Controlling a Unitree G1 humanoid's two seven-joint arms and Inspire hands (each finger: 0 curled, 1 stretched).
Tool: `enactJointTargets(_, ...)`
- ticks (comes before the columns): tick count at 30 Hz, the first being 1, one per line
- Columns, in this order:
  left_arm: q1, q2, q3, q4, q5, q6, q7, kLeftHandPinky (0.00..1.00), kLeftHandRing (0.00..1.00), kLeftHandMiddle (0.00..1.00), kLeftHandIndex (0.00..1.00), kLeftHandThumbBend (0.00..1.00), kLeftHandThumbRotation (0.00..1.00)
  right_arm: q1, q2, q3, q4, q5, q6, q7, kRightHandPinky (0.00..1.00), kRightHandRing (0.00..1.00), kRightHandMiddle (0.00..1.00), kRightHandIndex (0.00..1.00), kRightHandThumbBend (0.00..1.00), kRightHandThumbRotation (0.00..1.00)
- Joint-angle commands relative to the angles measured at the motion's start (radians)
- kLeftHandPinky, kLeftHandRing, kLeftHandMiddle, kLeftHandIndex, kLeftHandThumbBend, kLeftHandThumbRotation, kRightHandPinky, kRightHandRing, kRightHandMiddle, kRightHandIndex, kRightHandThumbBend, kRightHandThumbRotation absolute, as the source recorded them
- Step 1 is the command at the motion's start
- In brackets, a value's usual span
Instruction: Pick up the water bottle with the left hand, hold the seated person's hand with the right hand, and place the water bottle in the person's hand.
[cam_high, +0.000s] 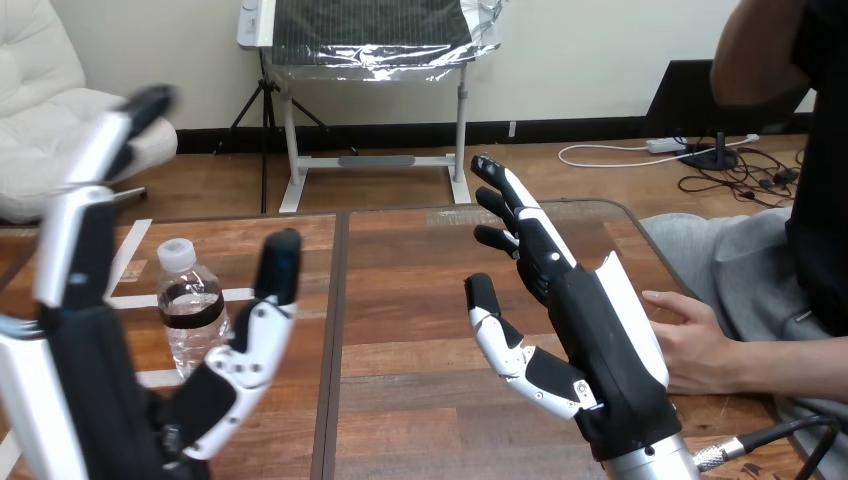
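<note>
Head view: the water bottle (192, 338) stands upright near the table's (410, 300) left edge, its dark label (188, 306) unreadable. The left hand (90, 350), fingers straight and spread, flanks it. By the right edge, the right hand (592, 345), spread wider, stands beside the person's hand (692, 345)

Clear bottle (193, 335), white cap (176, 254), dark label (190, 306)

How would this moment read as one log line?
left hand: open, near water bottle | water bottle: upright on table, ungrasped | right hand: open, beside person's hand, not holding it
</note>
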Motion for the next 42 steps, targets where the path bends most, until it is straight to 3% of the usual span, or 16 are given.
enactJointTargets(1,-0.032,-0.064,0.027,-0.01,-0.011,0.026,-0.007,0.84,0.88,0.86,0.84,0.61,0.33,-0.061,0.012,-0.006,0.004,0.007,-0.008,-0.002,0.88,0.96,1.0,0.96,0.0,0.0)
enactJointTargets(10,-0.034,-0.051,0.033,-0.001,-0.089,0.094,-0.076,0.89,0.93,0.91,0.87,0.66,0.3,-0.061,0.013,-0.006,0.005,-0.002,-0.007,-0.005,0.88,0.96,1.0,0.97,0.0,0.0)
enactJointTargets(16,-0.071,-0.035,0.057,0.059,-0.127,0.105,-0.09,0.92,0.93,0.92,0.88,0.71,0.28,-0.06,0.013,-0.006,0.004,0.001,-0.005,-0.003,0.88,0.96,1.0,0.97,0.0,0.0)
enactJointTargets(22,-0.119,-0.015,0.08,0.15,-0.176,0.109,-0.116,0.93,0.94,0.92,0.9,0.74,0.29,-0.06,0.011,-0.007,0.002,-0.001,-0.003,-0.003,0.88,0.96,1.0,0.97,0.0,0.0)
enactJointTargets(34,-0.217,0.005,0.134,0.333,-0.186,0.145,-0.136,0.95,0.96,0.95,0.94,0.76,0.31,-0.062,0.009,-0.01,0.005,-0.007,-0.005,-0.005,0.88,0.96,1.0,0.97,0.0,0.0)
enactJointTargets(37,-0.283,0.016,0.158,0.438,-0.225,0.2,-0.175,0.96,0.97,0.96,0.97,0.78,0.36,-0.06,0.009,-0.008,0.003,-0.001,0.003,0.0,0.88,0.96,1.0,0.97,0.0,0.0)
enactJointTargets(42,-0.314,0.02,0.167,0.48,-0.248,0.238,-0.209,0.96,0.97,0.98,0.99,0.84,0.44,-0.059,0.011,-0.006,0.003,0.002,0.007,0.001,0.88,0.97,1.0,0.97,0.0,0.0)
